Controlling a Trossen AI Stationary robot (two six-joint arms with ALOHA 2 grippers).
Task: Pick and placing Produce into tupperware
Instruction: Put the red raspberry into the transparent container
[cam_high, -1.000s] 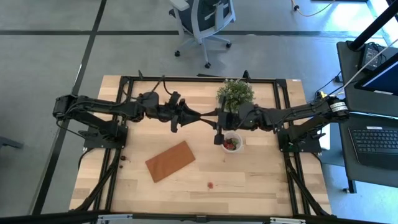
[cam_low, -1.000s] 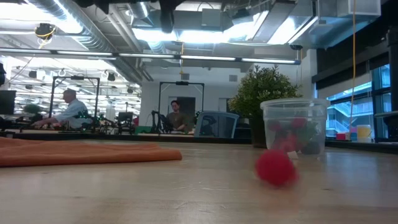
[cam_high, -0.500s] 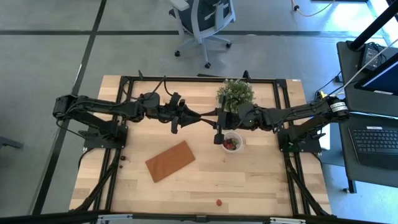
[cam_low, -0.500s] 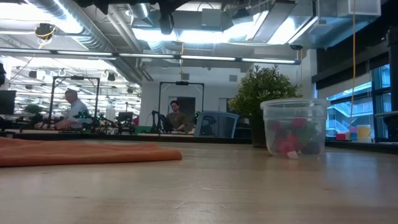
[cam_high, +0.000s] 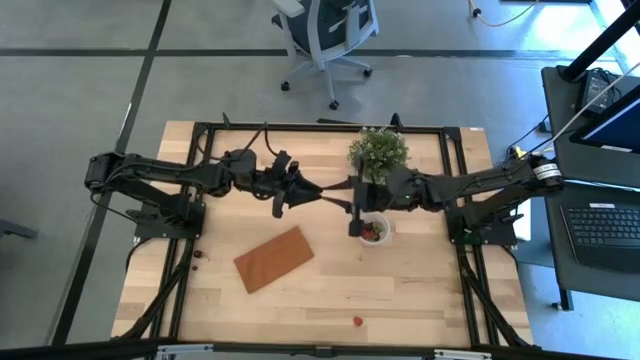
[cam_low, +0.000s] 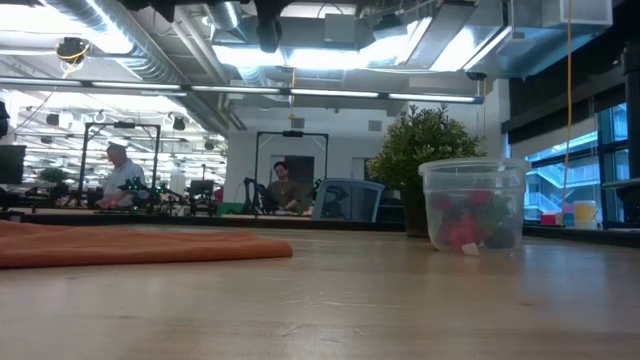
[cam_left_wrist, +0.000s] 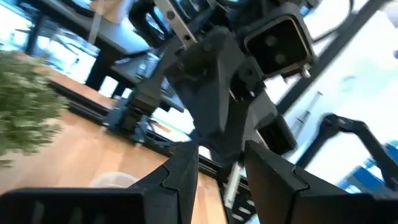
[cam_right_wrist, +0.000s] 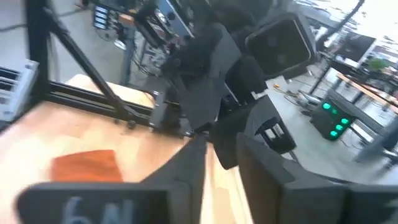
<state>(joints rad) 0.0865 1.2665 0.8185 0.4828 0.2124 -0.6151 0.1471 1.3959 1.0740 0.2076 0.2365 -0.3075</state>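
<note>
From above, finds one red produce piece (cam_high: 357, 321) rolled far from the tupperware (cam_high: 373, 230), now stopped near the surface's (cam_high: 420, 290) front edge, so still needs fetching. Places the right hand (cam_high: 352, 232) just beside the tupperware and the left hand (cam_high: 277, 208) close to the right. At table level, no longer shows that piece before the tupperware, only bare room around it. Through both wrist views, shows narrow gaps, nothing held.

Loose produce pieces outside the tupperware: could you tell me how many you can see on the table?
2: a red piece near the front edge, a dark piece by the left arm's base. Others may be hidden.
</note>
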